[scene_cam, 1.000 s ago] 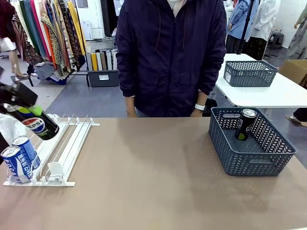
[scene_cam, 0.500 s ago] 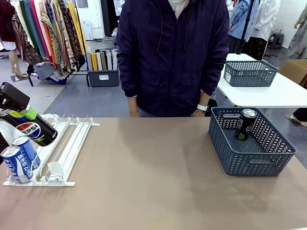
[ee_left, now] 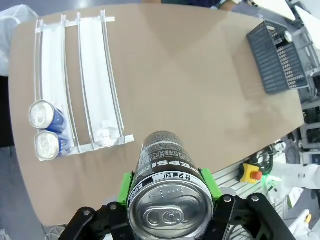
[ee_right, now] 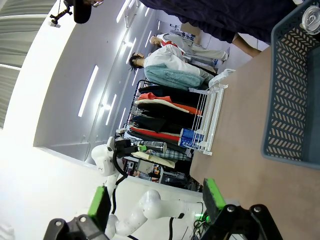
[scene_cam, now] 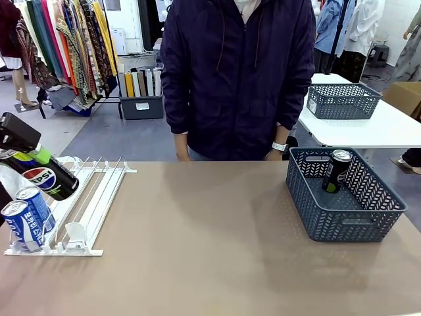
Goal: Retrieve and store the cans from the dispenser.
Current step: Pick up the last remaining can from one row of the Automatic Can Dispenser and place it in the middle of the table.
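My left gripper [scene_cam: 36, 160] is shut on a black Pepsi can [scene_cam: 51, 179], which hangs tilted above the far-left lane of the white dispenser [scene_cam: 99, 194]. In the left wrist view the green pads [ee_left: 125, 186] clamp this can [ee_left: 167, 170] on both sides, with its silver top facing the camera. Two blue cans [scene_cam: 36, 203] [scene_cam: 16, 225] stand at the front of the dispenser's left lane. The right wrist view has my right gripper [ee_right: 156, 200] open with nothing between its fingers, well off from the dispenser [ee_right: 212, 112].
A dark grey lattice basket [scene_cam: 342, 217] stands at the right of the table with one black can [scene_cam: 337, 171] upright inside. A person in a dark jacket [scene_cam: 237, 72] stands at the far edge. The brown tabletop [scene_cam: 204, 237] between rack and basket is bare.
My left gripper and the black can dropped slightly and shifted left during the first half second. Since then they have moved only a little.
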{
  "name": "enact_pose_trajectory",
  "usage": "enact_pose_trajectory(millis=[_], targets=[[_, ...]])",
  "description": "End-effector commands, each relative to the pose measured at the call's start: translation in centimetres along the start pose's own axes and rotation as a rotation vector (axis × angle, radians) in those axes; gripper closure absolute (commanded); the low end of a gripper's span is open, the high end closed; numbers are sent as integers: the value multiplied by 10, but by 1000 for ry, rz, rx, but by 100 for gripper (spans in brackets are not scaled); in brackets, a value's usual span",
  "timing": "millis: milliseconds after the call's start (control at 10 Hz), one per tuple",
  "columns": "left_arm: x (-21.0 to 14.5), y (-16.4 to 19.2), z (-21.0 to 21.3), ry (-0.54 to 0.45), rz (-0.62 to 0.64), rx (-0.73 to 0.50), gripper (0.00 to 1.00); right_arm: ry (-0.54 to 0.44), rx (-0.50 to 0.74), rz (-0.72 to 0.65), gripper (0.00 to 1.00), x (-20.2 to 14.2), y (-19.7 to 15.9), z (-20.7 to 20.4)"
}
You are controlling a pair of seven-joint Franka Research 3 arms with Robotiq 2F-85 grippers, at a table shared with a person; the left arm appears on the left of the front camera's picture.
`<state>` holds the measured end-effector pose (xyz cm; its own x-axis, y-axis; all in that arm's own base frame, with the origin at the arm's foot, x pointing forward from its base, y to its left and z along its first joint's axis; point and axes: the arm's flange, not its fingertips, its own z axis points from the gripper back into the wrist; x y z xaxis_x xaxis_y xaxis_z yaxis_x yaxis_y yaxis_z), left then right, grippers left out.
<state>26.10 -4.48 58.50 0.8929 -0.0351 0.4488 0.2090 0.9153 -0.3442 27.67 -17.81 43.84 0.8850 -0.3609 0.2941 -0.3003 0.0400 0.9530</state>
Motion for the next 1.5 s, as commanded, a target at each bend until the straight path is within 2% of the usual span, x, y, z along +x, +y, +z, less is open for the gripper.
enact_pose_trajectory(millis=[0,200,300,400,600,900,1000,1200,1400], targets=[[15,-37,-28,-9,18,34,100,5,6,8,0,-1,3,1],[39,-100,-83,61,-60,113,100,5,6,8,0,-1,3,1],[45,-143,-124,93,-150,157,100,5,6,8,0,-1,3,1],[44,-178,-163,100,-216,195,100,5,6,8,0,-1,3,1],[32,-223,-231,203,-340,199,100,5,6,8,0,-1,3,1],[2,-248,-323,281,-438,274,100,5,6,8,0,-1,3,1],[-6,-252,-340,291,-471,268,100,5,6,8,0,-1,3,1],[-17,-258,-362,226,-523,310,100,5,6,8,0,-1,3,1],[-12,-260,-359,211,-519,294,100,5,6,8,0,-1,3,1]])
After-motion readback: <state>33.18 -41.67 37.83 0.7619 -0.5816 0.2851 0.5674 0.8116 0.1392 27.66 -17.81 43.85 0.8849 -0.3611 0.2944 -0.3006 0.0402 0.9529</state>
